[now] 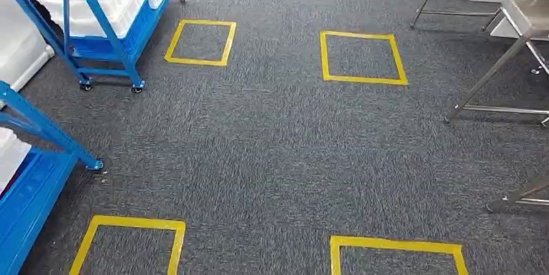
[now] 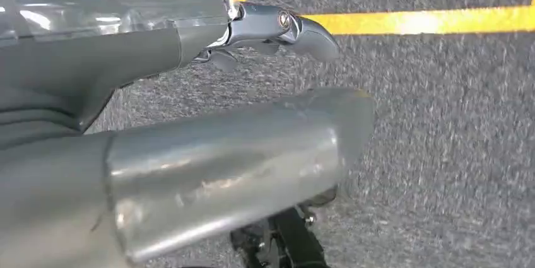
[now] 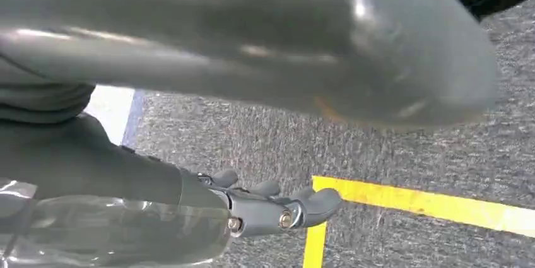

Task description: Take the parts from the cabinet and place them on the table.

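Both hands hang over the grey carpet holding nothing: the left hand (image 2: pixel 252 34) and right hand (image 3: pixel 265 208) have fingers loosely extended, slightly apart. White bins on the blue wheeled rack (image 1: pixel 107 32) probably hold the parts. Turn toward that rack; the steel table frame (image 1: pixel 511 61) stands well across from it.

The robot's left hand (image 2: pixel 208 98) hangs above the floor, thumb extended, fingers loosely apart, holding nothing. Its right hand (image 3: pixel 252 154) hangs likewise, fingers apart and empty.
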Controlling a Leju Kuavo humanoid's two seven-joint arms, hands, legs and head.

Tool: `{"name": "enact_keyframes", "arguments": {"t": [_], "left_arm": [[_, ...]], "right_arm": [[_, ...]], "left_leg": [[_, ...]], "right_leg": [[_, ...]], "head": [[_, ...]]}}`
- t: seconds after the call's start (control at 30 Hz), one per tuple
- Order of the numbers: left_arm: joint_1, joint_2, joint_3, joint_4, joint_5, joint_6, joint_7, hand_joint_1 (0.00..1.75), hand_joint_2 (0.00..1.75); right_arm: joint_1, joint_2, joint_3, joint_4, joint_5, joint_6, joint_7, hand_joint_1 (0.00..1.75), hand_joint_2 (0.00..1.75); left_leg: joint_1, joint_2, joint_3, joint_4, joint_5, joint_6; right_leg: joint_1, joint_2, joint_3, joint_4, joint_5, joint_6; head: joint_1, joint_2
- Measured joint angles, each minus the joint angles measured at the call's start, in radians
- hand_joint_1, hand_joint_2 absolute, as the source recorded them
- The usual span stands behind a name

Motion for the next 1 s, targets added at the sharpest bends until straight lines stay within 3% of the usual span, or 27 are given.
{"name": "enact_keyframes", "arguments": {"t": [0.03,0.07,0.1,0.17,0.2,0.23,0.3,0.37,0.4,0.43,0.47,0.53,0.57,0.6,0.63,0.67,0.7,0.73,0.77,0.87,0.9,0.93,0.97,1.0], "left_arm": [[0.000,0.001,0.000,0.000,0.001,-0.004,-0.001,0.00,0.00],[0.002,0.002,0.000,0.000,0.001,-0.008,-0.002,0.00,0.00],[0.003,0.005,0.000,0.000,0.001,-0.012,-0.002,0.00,0.00],[0.004,0.006,0.000,0.000,0.003,-0.018,-0.002,0.00,0.00],[0.004,0.006,0.000,0.000,0.003,-0.021,-0.003,0.00,0.00],[0.002,0.006,0.000,0.000,0.003,-0.027,-0.003,0.00,0.00],[0.003,0.008,0.000,0.000,0.004,-0.032,-0.003,0.00,0.00],[0.009,0.010,0.000,0.000,0.005,-0.032,-0.002,0.00,0.00],[0.010,0.014,0.000,0.000,0.007,-0.034,-0.002,0.00,0.00],[0.010,0.014,0.000,0.000,0.010,-0.035,-0.002,0.00,0.00],[0.007,0.016,0.000,0.000,0.012,-0.035,-0.002,0.00,0.00],[0.005,0.021,0.000,0.000,0.013,-0.035,-0.001,0.00,0.00],[0.006,0.024,0.000,0.000,0.013,-0.035,0.000,0.00,0.00],[0.009,0.024,0.000,0.000,0.013,-0.036,0.000,0.00,0.00],[0.011,0.026,0.000,0.000,0.013,-0.037,0.000,0.00,0.00],[0.011,0.027,0.000,0.000,0.013,-0.038,0.000,0.00,0.00],[0.010,0.030,0.000,0.000,0.013,-0.038,0.001,0.00,0.00],[0.006,0.032,0.000,0.000,0.013,-0.038,0.001,0.00,0.00],[0.004,0.035,0.000,0.000,0.013,-0.038,0.002,0.00,0.00],[0.010,0.038,0.000,0.000,0.011,-0.037,0.004,0.00,0.00],[0.010,0.038,0.000,0.000,0.010,-0.035,0.005,0.00,0.00],[0.009,0.038,0.000,0.000,0.009,-0.034,0.007,0.00,0.00],[0.006,0.038,0.000,0.000,0.007,-0.032,0.007,0.00,0.00],[0.003,0.038,0.000,0.000,0.004,-0.029,0.007,0.00,0.00]], "right_arm": [[0.002,0.000,-0.001,0.000,0.000,0.000,0.000,0.00,0.00],[0.003,0.000,-0.001,0.000,0.000,0.002,0.000,0.00,0.00],[0.004,0.000,-0.002,0.000,0.000,0.003,0.000,0.00,0.00],[0.004,0.000,-0.002,0.000,0.002,0.006,-0.001,0.00,0.00],[0.005,0.000,-0.002,0.000,0.005,0.008,-0.001,0.00,0.00],[0.005,-0.003,-0.002,0.000,0.006,0.008,-0.003,0.00,0.00],[0.003,-0.003,-0.002,0.000,0.011,0.009,-0.008,0.00,0.00],[0.000,-0.004,-0.002,0.000,0.017,0.009,-0.011,0.00,0.00],[-0.001,-0.003,-0.002,0.000,0.017,0.009,-0.012,0.00,0.00],[0.001,-0.003,-0.002,0.000,0.018,0.009,-0.014,0.00,0.00],[0.004,-0.003,-0.002,0.000,0.018,0.010,-0.016,0.00,0.00],[0.007,-0.003,-0.003,0.000,0.019,0.010,-0.016,0.00,0.00],[0.008,-0.003,-0.003,0.000,0.021,0.010,-0.016,0.00,0.00],[0.007,-0.003,-0.003,0.000,0.021,0.010,-0.016,0.00,0.00],[0.007,-0.003,-0.003,0.000,0.022,0.011,-0.017,0.00,0.00],[0.006,-0.003,-0.003,0.000,0.023,0.012,-0.018,0.00,0.00],[0.005,-0.002,-0.003,0.000,0.024,0.013,-0.018,0.00,0.00],[0.005,-0.002,-0.003,0.001,0.028,0.014,-0.019,0.00,0.00],[0.005,-0.002,-0.003,0.001,0.031,0.016,-0.019,0.00,0.00],[-0.004,-0.002,-0.003,0.001,0.034,0.018,-0.019,0.00,0.00],[-0.004,-0.003,-0.003,0.001,0.035,0.018,-0.019,0.00,0.00],[-0.003,-0.002,-0.003,0.002,0.035,0.019,-0.020,0.00,0.00],[-0.002,-0.002,-0.003,0.003,0.036,0.021,-0.020,0.00,0.00],[0.001,-0.003,-0.003,0.005,0.036,0.021,-0.019,0.00,0.00]], "left_leg": [[-0.002,-0.010,-0.002,0.000,0.001,0.001],[-0.004,-0.020,-0.003,0.001,0.001,0.000],[-0.005,-0.032,-0.002,0.001,0.002,0.000],[-0.006,-0.055,0.001,0.003,0.002,-0.001],[-0.005,-0.064,0.001,0.003,0.002,-0.002],[-0.008,-0.072,-0.002,0.005,0.004,-0.008],[-0.003,-0.089,-0.010,0.005,0.009,-0.020],[-0.001,-0.109,-0.015,-0.006,0.017,-0.037],[-0.002,-0.084,-0.015,0.011,0.006,-0.036],[-0.008,-0.041,-0.032,0.044,-0.022,-0.037],[-0.007,-0.018,-0.064,0.112,-0.065,-0.039],[-0.005,-0.002,-0.131,0.266,-0.138,-0.045],[-0.004,0.001,-0.146,0.309,-0.148,-0.049],[-0.003,0.004,-0.139,0.303,-0.136,-0.051],[-0.002,0.008,-0.112,0.257,-0.105,-0.053],[-0.001,0.017,-0.063,0.171,-0.063,-0.054],[-0.002,0.048,-0.003,0.067,-0.023,-0.053],[-0.006,0.094,0.023,0.009,-0.034,-0.049],[-0.010,0.073,0.022,0.007,-0.028,-0.034],[-0.014,0.048,0.017,0.005,-0.024,-0.020],[-0.005,0.039,0.026,-0.006,-0.014,-0.009],[-0.005,0.033,0.024,-0.008,-0.011,-0.004],[-0.005,0.026,0.020,-0.008,-0.008,0.001],[-0.005,0.016,0.017,-0.008,-0.006,0.003]], "right_leg": [[0.000,0.001,-0.032,0.063,-0.020,-0.001],[0.000,0.002,-0.048,0.090,-0.015,-0.003],[0.000,0.003,-0.039,0.067,0.014,-0.007],[0.004,0.019,0.032,-0.086,0.110,-0.021],[0.006,0.042,0.066,-0.159,0.145,-0.027],[0.009,0.087,0.084,-0.204,0.138,-0.033],[0.013,0.063,0.082,-0.208,0.142,-0.034],[0.015,0.046,0.085,-0.220,0.150,-0.044],[0.004,0.031,0.091,-0.235,0.160,-0.050],[0.007,0.022,0.093,-0.241,0.162,-0.056],[0.010,0.008,0.092,-0.241,0.162,-0.061],[0.014,-0.021,0.088,-0.239,0.160,-0.064],[0.015,-0.033,0.086,-0.237,0.159,-0.065],[0.016,-0.043,0.085,-0.234,0.158,-0.064],[0.015,-0.053,0.083,-0.230,0.156,-0.062],[0.014,-0.064,0.083,-0.224,0.152,-0.059],[0.015,-0.074,0.084,-0.215,0.146,-0.055],[0.021,-0.083,0.083,-0.207,0.140,-0.050],[0.024,-0.089,0.082,-0.203,0.135,-0.043],[0.021,-0.112,0.087,-0.205,0.136,-0.033],[0.016,-0.092,0.086,-0.198,0.128,-0.024],[0.013,-0.044,0.075,-0.170,0.103,-0.018],[0.011,-0.017,0.047,-0.112,0.062,-0.016],[0.006,-0.004,0.010,-0.031,0.020,-0.013]], "head": [[0.000,0.000],[0.000,0.000],[0.000,0.000],[0.000,0.000],[0.000,0.000],[-0.002,0.000],[0.000,0.000],[0.001,0.000],[-0.002,0.000],[-0.003,0.000],[-0.008,0.000],[-0.008,0.000],[-0.008,0.000],[-0.008,0.000],[-0.009,0.000],[-0.008,0.000],[-0.009,0.000],[-0.011,0.000],[-0.010,0.000],[-0.007,0.000],[-0.007,0.000],[-0.005,0.000],[-0.004,0.000],[-0.005,0.000]]}}
